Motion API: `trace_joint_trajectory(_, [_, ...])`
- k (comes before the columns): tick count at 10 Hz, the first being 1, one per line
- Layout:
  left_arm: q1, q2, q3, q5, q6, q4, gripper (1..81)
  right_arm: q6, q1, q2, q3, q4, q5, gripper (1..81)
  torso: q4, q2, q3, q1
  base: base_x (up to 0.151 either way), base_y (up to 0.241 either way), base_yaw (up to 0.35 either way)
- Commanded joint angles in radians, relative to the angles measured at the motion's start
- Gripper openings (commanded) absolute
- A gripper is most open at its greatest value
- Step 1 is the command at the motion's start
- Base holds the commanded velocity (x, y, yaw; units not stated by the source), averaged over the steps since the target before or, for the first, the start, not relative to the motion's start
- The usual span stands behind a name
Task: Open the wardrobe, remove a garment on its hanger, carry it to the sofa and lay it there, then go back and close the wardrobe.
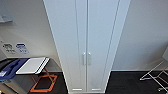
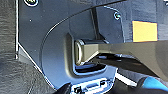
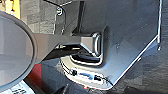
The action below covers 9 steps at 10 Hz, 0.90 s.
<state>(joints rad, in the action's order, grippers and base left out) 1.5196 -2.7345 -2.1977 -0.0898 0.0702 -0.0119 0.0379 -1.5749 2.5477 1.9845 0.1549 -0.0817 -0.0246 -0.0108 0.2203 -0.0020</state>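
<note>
The wardrobe [image 1: 86,45] stands straight ahead in the head view, tall, white and narrow. Both of its doors are shut. Two slim silver handles [image 1: 86,59] sit side by side at the middle seam, at about mid-height. The shut doors hide the inside, so the garment and its hanger are hidden. Both wrist views look down past the robot's own dark plate onto dark carpet.
Left of the wardrobe stands a low stand with a white board [image 1: 32,65] and a blue thing [image 1: 11,67] on it, above an orange frame [image 1: 43,83] on the floor. A white wire rack [image 1: 155,75] stands at the right. White walls flank the wardrobe.
</note>
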Motion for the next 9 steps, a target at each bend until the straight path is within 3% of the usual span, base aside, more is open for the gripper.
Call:
trace_joint_trajectory(1, [-0.032, 0.015, 0.022, 0.058, 0.000, -0.011, 81.1, -0.001, 0.023, -0.042, -0.013, 0.014, 0.048, 81.1, 0.000, 0.000, 0.000, 0.002, 0.094, 0.000, 0.000])
trace_joint_trajectory(3, [-0.032, 0.016, 0.030, 0.058, 0.000, -0.011, 81.1, 0.000, 0.022, -0.062, -0.023, 0.011, 0.039, 81.1, 0.000, 0.001, 0.000, 0.003, 0.094, 0.000, 0.000])
trace_joint_trajectory(6, [-0.032, 0.019, 0.030, 0.058, 0.000, -0.013, 81.1, -0.001, -0.001, -0.087, -0.018, 0.005, -0.052, 81.1, 0.000, 0.001, 0.000, 0.003, 0.094, 0.000, 0.000])
trace_joint_trajectory(9, [-0.032, 0.019, 0.030, 0.058, 0.000, -0.013, 81.1, 0.000, 0.009, -0.071, -0.009, 0.006, -0.038, 81.1, 0.000, 0.001, 0.000, 0.003, 0.094, 0.000, 0.000])
